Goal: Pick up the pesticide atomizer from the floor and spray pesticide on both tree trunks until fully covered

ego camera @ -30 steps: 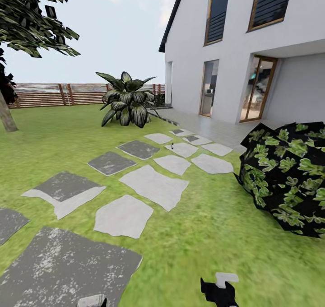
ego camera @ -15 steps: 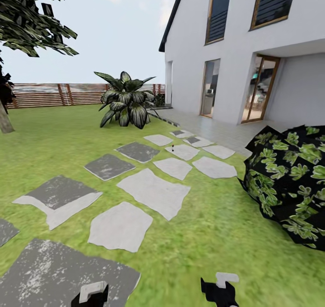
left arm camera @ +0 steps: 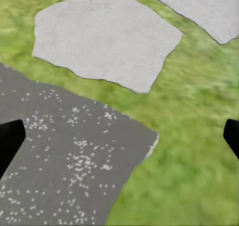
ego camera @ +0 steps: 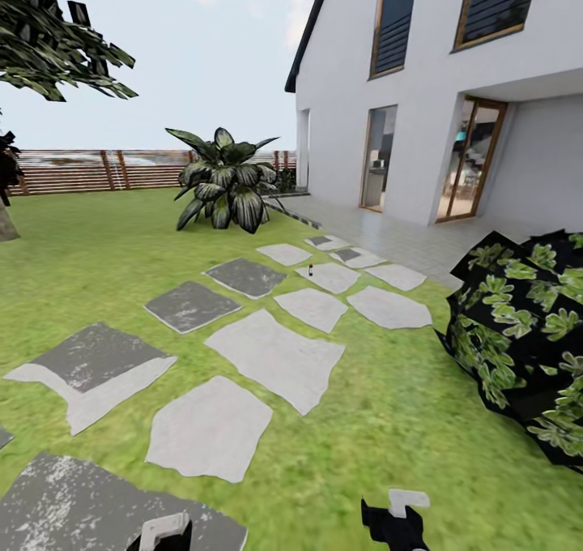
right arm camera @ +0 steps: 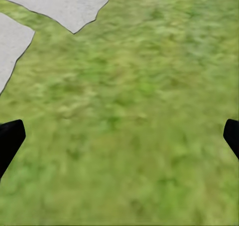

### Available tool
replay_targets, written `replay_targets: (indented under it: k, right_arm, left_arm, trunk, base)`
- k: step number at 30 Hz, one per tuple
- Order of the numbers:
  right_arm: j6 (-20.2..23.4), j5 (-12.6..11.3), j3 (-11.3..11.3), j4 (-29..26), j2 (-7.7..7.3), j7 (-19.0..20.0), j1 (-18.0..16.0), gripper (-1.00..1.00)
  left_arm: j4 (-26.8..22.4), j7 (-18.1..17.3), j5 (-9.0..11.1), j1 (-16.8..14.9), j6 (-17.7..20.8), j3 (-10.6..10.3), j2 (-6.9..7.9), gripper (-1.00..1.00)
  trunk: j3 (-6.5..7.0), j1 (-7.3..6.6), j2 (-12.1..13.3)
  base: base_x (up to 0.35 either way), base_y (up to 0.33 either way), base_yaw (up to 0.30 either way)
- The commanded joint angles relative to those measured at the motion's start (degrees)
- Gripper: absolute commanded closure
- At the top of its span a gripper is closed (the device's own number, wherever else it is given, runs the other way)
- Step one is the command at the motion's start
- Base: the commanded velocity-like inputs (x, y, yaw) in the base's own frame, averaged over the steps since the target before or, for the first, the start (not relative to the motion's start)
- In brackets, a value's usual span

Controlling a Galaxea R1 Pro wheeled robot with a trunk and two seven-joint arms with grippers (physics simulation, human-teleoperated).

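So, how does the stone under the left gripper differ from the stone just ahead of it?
In the left wrist view, the stone under the left gripper is dark grey and dotted with white specks, while the stone ahead is pale grey and plain. The dark stone runs out of the picture; the pale stone shows almost whole, with an angular outline. Both lie flat, with grass around them.

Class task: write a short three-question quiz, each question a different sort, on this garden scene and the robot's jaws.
1. True or false: the pesticide atomizer stands on a pale stepping stone.
2. Which lies under the left gripper? A) a dark speckled slab B) a flower bed C) gravel
3. Fill in: the right gripper looks down on ____.

Key: 1 true; 2 A; 3 grass. Both grippers' jaws stand wide apart, holding nothing.
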Motion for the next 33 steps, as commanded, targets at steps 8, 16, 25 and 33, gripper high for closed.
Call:
replay_targets:
  k: [8,16,25,33]
  right_arm:
    - [-0.19,-0.03,-0.35,0.06,0.02,0.0,-0.04,-1.0]
    - [-0.12,-0.01,-0.56,0.2,-0.21,-0.08,-0.04,-1.0]
    - [-0.12,0.0,-0.59,0.29,-0.4,-0.08,-0.04,-1.0]
    - [-0.1,0.07,-0.51,0.3,-0.33,-0.14,-0.04,-1.0]
  left_arm:
    - [3.64,0.09,0.31,-3.03,-0.22,-0.17,0.14,-1.0]
    - [4.43,0.03,0.45,-3.67,-0.3,-0.19,0.15,-1.0]
    - [4.51,0.01,0.32,-3.67,-0.39,-0.23,0.15,-1.0]
    - [4.51,-0.19,0.38,-3.65,-0.55,-0.23,0.15,-1.0]
  trunk:
    - [-0.06,0.03,-0.03]
    - [-0.06,0.03,-0.03]
    - [-0.06,0.03,-0.03]
    - [-0.06,0.03,-0.03]
  base:
    - [0.324,-0.124,0.0]
    - [0.321,-0.133,0.0]
    - [0.324,-0.101,0.0]
    - [0.328,-0.052,0.0]
